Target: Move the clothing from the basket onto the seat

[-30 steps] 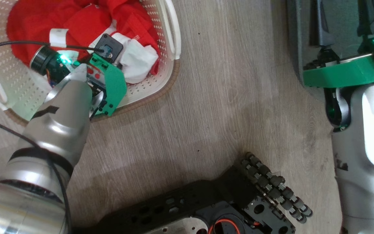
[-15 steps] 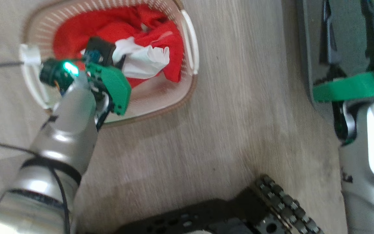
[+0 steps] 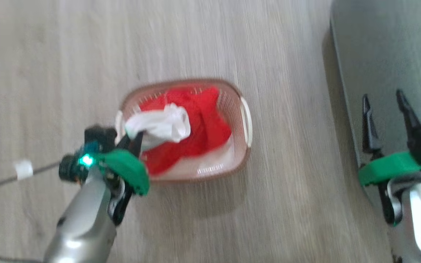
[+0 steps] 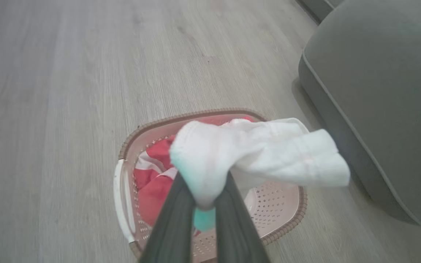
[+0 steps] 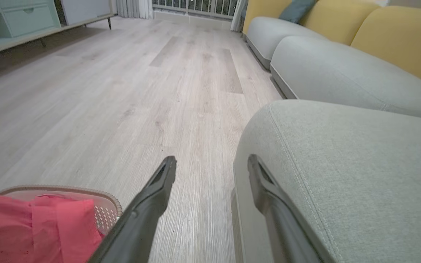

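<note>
**Head view.** The left tool [image 3: 136,140] is closed on a white fold of the clothing [image 3: 196,124]. The fold bunches just ahead of the fingertips, raised above the basket [image 3: 246,120]. The red bulk of the clothing lies inside the basket, ahead of and to the right of this tool. The basket stands on the wooden floor [image 3: 232,44]. The right tool [image 3: 382,98] has its jaws spread with nothing between them. The seat [image 3: 389,47] lies under and ahead of it, well apart from the left tool.

**Left wrist view.** The two dark fingers of the left tool [image 4: 205,204] meet on the white fold, which drapes from the fingertips toward the tool's right. The basket [image 4: 272,208] sits below and beyond the fingertips. Red cloth lies against its left wall, and part of its perforated bottom is bare on the right. The seat [image 4: 378,91] lies to the right of the tool, apart from the basket.

**Right wrist view.** The right tool [image 5: 211,160] is open and empty. Its right finger overlaps the rounded corner of the seat [image 5: 342,171]; its left finger overlaps bare floor. The basket [image 5: 106,215] — red clothing [image 5: 31,226] inside — lies to the lower left of this tool. Beyond the seat stands a sofa [image 5: 323,69] with yellow backs.
</note>
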